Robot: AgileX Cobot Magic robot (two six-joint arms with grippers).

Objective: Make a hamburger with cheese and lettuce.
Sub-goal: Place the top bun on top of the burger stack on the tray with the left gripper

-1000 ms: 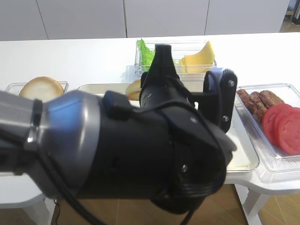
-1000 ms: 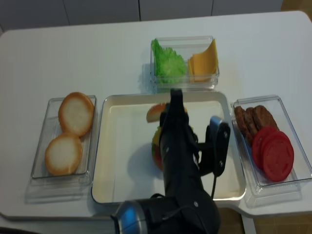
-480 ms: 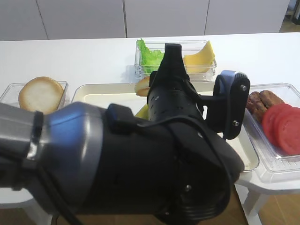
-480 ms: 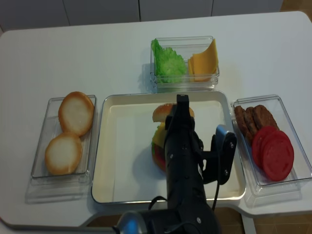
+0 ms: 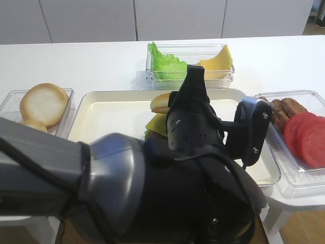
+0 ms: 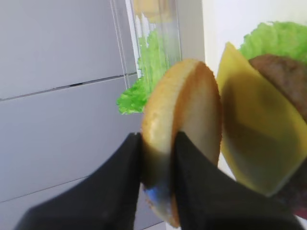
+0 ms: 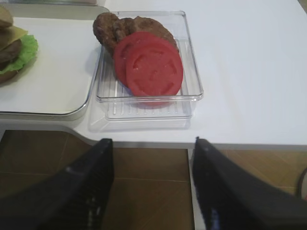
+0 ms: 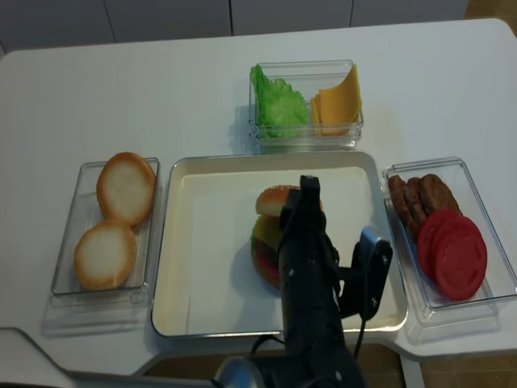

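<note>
Bun top (image 6: 180,139) shifted over cheese (image 6: 252,139), between fingers (image 6: 189,182)

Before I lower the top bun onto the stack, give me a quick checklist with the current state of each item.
1. Left gripper shut on the top bun: ok.
2. Cheese is the uppermost layer of the stack: ok, yellow square lies over the patty and lettuce.
3. Bun over the hamburger, within the tray: ok in the realsense view.
4. Bun level: cannot tell, it is seen edge-on in the wrist view.
5. Right gripper clear of the tray: ok, open, off the table edge beside the tomato container.
</note>
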